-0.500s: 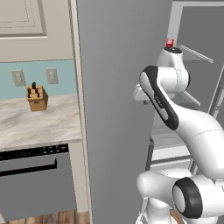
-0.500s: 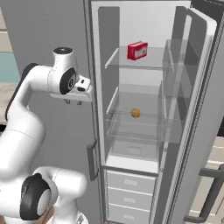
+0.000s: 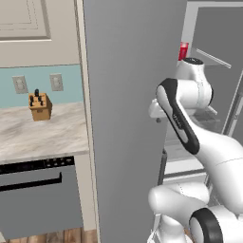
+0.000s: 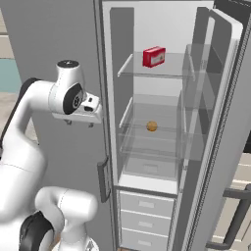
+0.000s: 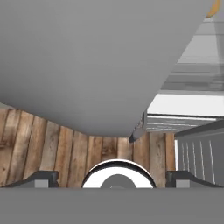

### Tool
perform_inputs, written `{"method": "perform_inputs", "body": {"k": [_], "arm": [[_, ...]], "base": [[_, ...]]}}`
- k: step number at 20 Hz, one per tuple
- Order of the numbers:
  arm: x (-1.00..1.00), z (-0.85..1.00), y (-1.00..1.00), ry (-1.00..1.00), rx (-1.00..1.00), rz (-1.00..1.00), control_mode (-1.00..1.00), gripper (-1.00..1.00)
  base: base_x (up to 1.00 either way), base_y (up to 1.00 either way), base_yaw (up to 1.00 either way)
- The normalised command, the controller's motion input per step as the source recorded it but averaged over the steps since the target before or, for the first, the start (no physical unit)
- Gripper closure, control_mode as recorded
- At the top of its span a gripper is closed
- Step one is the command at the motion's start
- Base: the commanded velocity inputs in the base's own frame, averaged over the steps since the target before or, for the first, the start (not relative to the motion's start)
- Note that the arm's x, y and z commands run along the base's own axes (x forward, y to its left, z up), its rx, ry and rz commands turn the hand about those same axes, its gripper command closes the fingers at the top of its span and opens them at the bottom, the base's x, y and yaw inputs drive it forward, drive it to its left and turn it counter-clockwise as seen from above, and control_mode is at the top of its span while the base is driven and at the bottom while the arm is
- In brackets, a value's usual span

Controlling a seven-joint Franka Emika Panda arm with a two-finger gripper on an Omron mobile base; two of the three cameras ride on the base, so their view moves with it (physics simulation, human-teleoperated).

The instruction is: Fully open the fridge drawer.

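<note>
The fridge drawer (image 4: 148, 158) is a clear, shallow box across the white interior, below the glass shelf with an orange (image 4: 152, 126). It sits pushed in, level with the shelves above. My gripper (image 4: 79, 123) hangs left of the fridge opening, in front of the grey door panel (image 4: 54, 39), pointing down and well apart from the drawer. In the hand view the gripper (image 5: 113, 177) is open, its fingertips (image 5: 42, 177) far apart over the wooden floor with nothing between them. In the left base view the gripper (image 3: 158, 118) peeks out past the door's edge.
A red box (image 4: 153, 57) stands on the upper glass shelf. Opaque grey drawer fronts (image 4: 147, 206) stack under the clear drawer. The open right door (image 4: 223, 122) carries clear bins. A dark door handle (image 4: 103, 179) juts out low. A knife block (image 3: 39, 106) stands on the counter at left.
The hand has sunk slightly beside the fridge opening. The gripper stays open and the drawer has not moved.
</note>
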Motion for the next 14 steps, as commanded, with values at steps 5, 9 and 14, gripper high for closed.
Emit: {"method": "perform_inputs", "body": {"k": [5, 9, 14], "arm": [[-0.21, -0.48, 0.0, 0.0, -0.01, 0.0, -1.0, -1.0], [-0.01, -0.44, 0.0, 0.0, 0.0, 0.0, -1.0, -1.0], [-0.05, -0.21, -0.01, 0.01, 0.0, 0.0, 1.0, -1.0]], "base": [[0.0, 0.0, 0.0], [0.0, 0.0, 0.0], [-0.07, -0.04, 0.0]]}}
